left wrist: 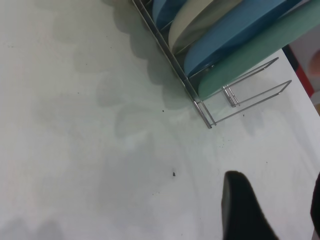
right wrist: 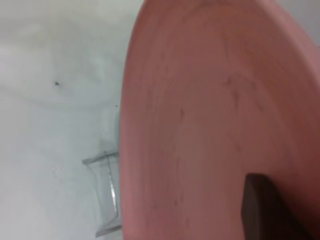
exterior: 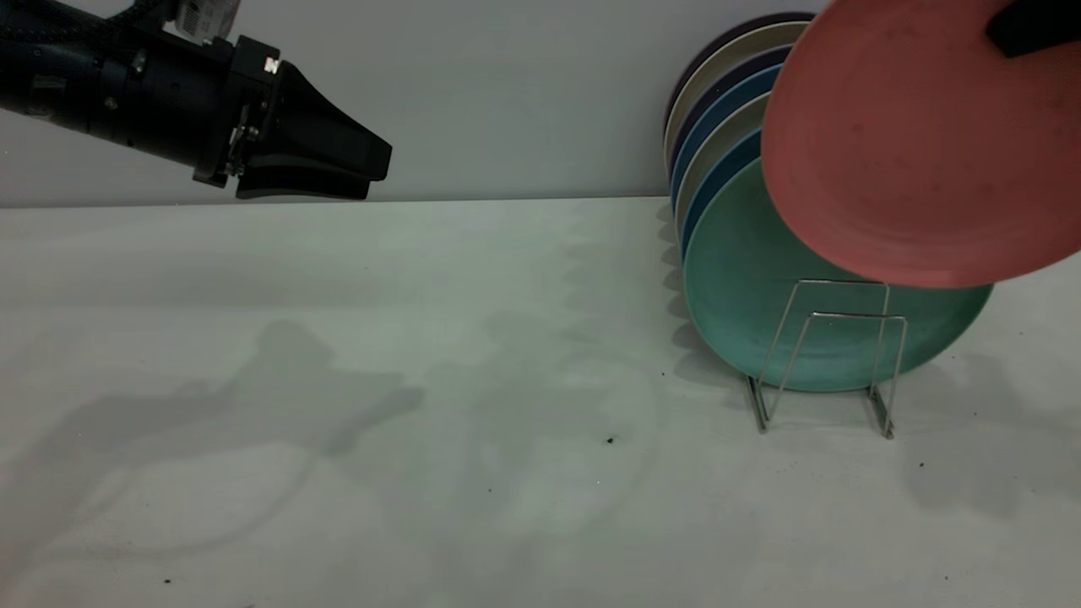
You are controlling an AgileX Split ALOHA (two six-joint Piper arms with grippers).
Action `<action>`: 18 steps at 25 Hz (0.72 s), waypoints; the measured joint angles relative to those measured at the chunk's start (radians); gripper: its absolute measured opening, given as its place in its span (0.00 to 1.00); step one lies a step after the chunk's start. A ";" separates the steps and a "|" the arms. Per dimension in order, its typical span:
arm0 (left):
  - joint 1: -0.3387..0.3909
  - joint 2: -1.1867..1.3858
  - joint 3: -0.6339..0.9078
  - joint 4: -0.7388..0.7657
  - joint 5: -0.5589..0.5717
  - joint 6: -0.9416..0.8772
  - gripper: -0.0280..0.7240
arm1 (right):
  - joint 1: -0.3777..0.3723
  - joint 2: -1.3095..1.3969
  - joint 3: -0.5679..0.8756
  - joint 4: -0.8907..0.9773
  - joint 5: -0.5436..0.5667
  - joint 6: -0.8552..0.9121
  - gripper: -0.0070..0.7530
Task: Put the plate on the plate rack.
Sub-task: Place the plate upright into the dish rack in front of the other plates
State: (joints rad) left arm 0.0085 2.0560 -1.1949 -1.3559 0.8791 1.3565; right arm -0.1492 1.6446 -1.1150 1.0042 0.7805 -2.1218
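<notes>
Exterior view: plate (exterior: pixel 920 143) held aloft, tilted near upright, above front of plate rack (exterior: pixel 832 355), clear of wires; tilt judged to suit dropping edge-first into free front slot. Upper edge pinched by right tool (exterior: pixel 1032 29), clamped on rim, mostly out of frame; plate hangs below it. Rack stood on desk (exterior: pixel 422 405); rear slots filled by teal plate (exterior: pixel 760 295), blue and beige plates (exterior: pixel 718 127) behind. Left tool (exterior: pixel 372 173) hovers well apart over desk at far left, empty, fingers slightly parted per wrist view.
</notes>
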 joint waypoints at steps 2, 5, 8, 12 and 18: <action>0.000 0.000 0.000 0.000 -0.003 0.000 0.54 | 0.002 0.020 -0.019 0.000 0.000 0.000 0.16; 0.000 0.000 0.000 0.000 -0.003 0.000 0.54 | 0.024 0.045 -0.036 -0.001 -0.013 0.000 0.16; 0.000 0.000 0.000 0.000 -0.004 0.000 0.54 | 0.059 0.063 -0.041 -0.001 -0.037 0.000 0.16; 0.000 0.000 0.000 0.000 -0.004 0.000 0.54 | 0.089 0.088 -0.043 -0.001 -0.063 0.000 0.16; 0.000 0.000 0.000 0.000 -0.004 0.000 0.54 | 0.091 0.139 -0.043 -0.002 -0.076 0.000 0.16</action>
State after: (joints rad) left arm 0.0085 2.0560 -1.1949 -1.3559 0.8748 1.3565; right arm -0.0585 1.7836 -1.1578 1.0022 0.7041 -2.1218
